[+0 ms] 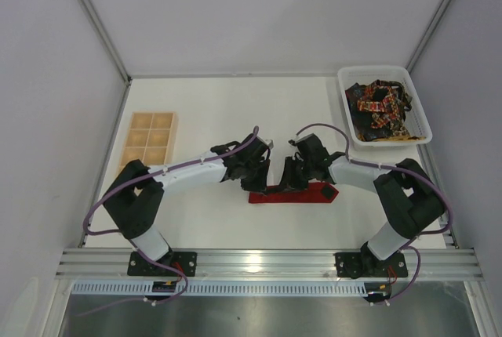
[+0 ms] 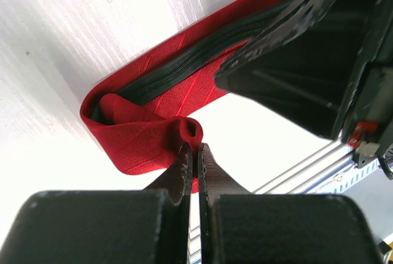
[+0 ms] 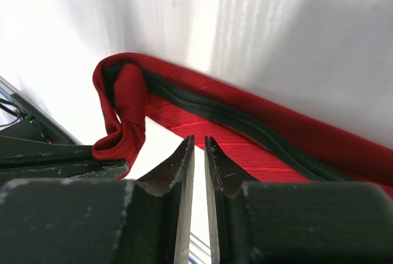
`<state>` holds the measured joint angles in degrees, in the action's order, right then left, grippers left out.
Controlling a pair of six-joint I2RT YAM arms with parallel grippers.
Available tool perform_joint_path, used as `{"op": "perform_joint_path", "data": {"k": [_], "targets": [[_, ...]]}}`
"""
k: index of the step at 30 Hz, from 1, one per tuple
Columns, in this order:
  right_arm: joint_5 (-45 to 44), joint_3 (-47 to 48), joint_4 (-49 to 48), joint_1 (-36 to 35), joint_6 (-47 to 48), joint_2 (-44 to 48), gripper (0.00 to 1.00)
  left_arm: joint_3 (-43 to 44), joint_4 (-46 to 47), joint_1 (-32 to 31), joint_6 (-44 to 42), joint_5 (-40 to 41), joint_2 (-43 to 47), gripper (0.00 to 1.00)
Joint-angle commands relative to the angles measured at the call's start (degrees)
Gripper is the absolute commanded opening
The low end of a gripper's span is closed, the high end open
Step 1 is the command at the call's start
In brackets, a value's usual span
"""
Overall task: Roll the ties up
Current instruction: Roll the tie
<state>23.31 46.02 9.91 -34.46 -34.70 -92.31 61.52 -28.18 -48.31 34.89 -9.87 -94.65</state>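
Note:
The plain red tie (image 1: 294,193) lies stretched left to right on the white table between my two arms, dark lining showing. My left gripper (image 1: 261,174) is shut on a small fold of the tie's curled left end (image 2: 153,135), pinched at the fingertips (image 2: 196,147). My right gripper (image 1: 292,176) stands just right of it, over the tie's middle. Its jaws are almost together with nothing between them, tips (image 3: 198,141) at the near edge of the tie (image 3: 245,135). The dark patterned ties (image 1: 380,108) lie heaped in a basket.
A white plastic basket (image 1: 345,110) holding the patterned ties stands at the back right. A wooden compartment tray (image 1: 149,139) sits at the left. The aluminium rail (image 1: 267,259) runs along the near table edge. White walls enclose the table.

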Motion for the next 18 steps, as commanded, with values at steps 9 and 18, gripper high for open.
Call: {"op": "perform_joint_path", "data": {"k": [9, 18], "targets": [[0.9, -0.7, -2.1, 1.5, 0.9, -0.5, 0.15, 3.7, 0.3, -0.2, -1.4, -1.6, -2.4, 0.01], [1.5, -2.5, -3.8, 1.5, 0.0, -1.3, 0.15, 5.6, 0.3, -0.1, -1.8, -2.2, -4.8, 0.0]]}}
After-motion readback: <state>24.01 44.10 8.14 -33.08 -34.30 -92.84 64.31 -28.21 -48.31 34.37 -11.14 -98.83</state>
